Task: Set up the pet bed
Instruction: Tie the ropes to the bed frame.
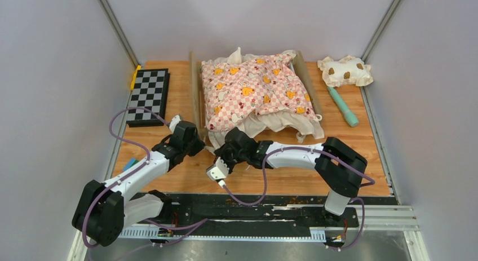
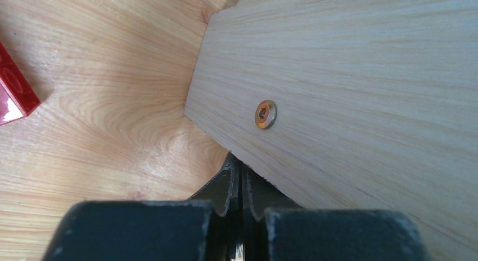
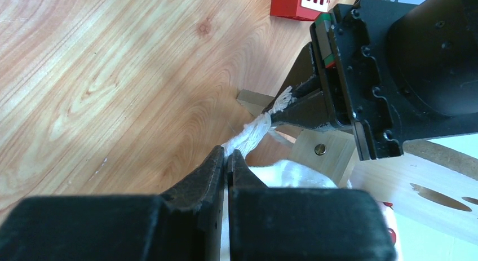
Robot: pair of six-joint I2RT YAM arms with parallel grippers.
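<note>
The pet bed (image 1: pixel 195 94) is a light-wood frame at the middle back, mostly covered by a pink checkered cushion (image 1: pixel 253 89). At its front-left corner my two grippers meet. In the right wrist view a twisted white fabric strip (image 3: pixel 251 134) from the cushion runs taut between them. My right gripper (image 3: pixel 228 155) is shut on one end. My left gripper (image 3: pixel 284 109) pinches the frayed other end. In the left wrist view the left gripper (image 2: pixel 241 159) is shut, its tips tucked under the bed's wooden panel (image 2: pixel 349 75), with the strip hidden there.
A folded checkerboard (image 1: pixel 147 96) lies at the back left. A cream brown-spotted pillow (image 1: pixel 345 71) and a teal stick (image 1: pixel 342 106) lie at the back right. A red block (image 3: pixel 293 1) sits on the table near the left gripper. Grey walls enclose the table.
</note>
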